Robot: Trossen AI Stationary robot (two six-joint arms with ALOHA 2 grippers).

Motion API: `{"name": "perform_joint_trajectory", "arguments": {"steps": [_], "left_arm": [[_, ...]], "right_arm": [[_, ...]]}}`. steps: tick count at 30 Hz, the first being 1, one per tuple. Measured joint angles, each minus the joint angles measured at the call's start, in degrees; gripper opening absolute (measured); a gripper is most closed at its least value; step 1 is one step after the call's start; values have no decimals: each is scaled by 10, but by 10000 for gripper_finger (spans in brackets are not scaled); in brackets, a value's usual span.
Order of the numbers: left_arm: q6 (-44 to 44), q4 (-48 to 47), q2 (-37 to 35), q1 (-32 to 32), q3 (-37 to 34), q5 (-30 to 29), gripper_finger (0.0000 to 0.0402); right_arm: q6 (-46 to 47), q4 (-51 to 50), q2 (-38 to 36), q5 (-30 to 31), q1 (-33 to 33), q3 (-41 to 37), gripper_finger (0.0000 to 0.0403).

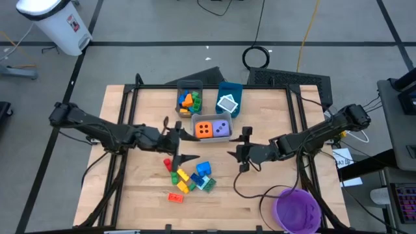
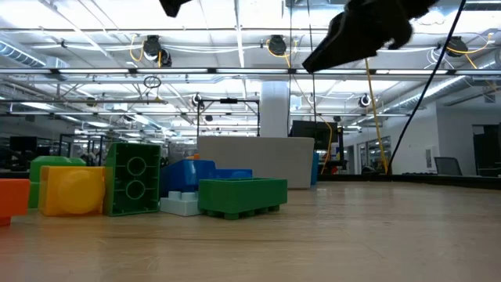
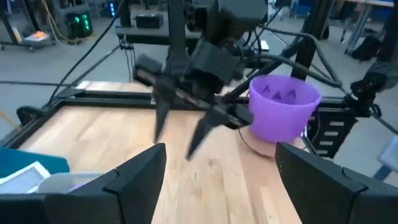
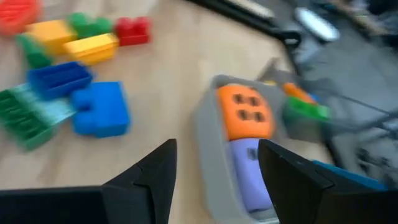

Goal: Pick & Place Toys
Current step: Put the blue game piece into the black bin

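Both grippers' fingers stand open and empty, left [image 1: 174,138] and right [image 1: 241,146]; the purple die [image 4: 249,177] is partly hidden.

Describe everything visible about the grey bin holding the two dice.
The grey bin is a small rectangular tray of pale grey, smooth plastic with rounded corners and low walls. It sits flat on the wooden table, toward its far middle. Inside, side by side, lie an orange die and a purple die, filling it almost wholly. It is close beside a second grey bin and a blue bin. No end effector touches it.
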Motion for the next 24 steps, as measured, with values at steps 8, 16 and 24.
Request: {"name": "perform_joint_trajectory", "arguments": {"steps": [8,16,24], "left_arm": [[-3,-37,-11,11,0,-11,295],[-23,-56,6,-21,-49,5,294],[-105,-58,85,-21,-59,15,294]], "right_arm": [[2,2,-26,-92,-3,-31,198],[18,3,-55,-95,-3,-58,191],[13,31,-56,-89,-3,-59,187]]}}
